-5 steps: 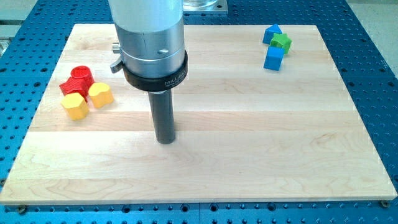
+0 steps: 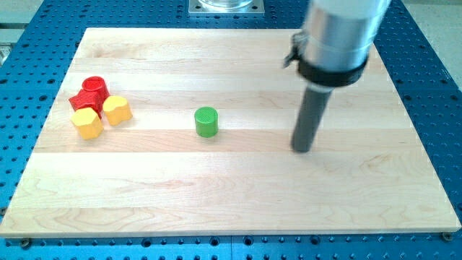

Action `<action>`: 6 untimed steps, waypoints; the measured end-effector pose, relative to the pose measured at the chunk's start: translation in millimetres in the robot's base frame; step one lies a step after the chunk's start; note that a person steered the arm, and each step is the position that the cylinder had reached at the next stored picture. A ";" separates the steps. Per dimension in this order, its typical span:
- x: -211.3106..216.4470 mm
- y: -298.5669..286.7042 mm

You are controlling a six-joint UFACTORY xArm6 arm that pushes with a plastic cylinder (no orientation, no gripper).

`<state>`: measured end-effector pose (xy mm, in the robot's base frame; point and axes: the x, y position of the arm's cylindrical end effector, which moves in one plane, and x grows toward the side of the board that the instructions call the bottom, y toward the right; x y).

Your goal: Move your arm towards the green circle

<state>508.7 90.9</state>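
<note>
A green circle block (image 2: 206, 121) stands a little left of the middle of the wooden board (image 2: 238, 195). My tip (image 2: 302, 149) rests on the board to the right of the green circle and slightly nearer the view's bottom, well apart from it. The arm's silver body rises from the rod toward the view's top right and hides the board's top right corner.
At the view's left, red blocks (image 2: 89, 92) sit touching a yellow heart (image 2: 116, 109) and another yellow block (image 2: 87, 123). The board lies on a blue perforated table (image 2: 433, 43).
The arm has moved far to the view's right. The green circle, hidden behind the rod before, now shows. The blue and green blocks at the top right are now hidden by the arm.
</note>
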 end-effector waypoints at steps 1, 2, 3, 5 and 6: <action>25.8 -75.5; 8.4 -85.8; -17.7 -38.5; 11.8 -48.9; -4.1 -65.7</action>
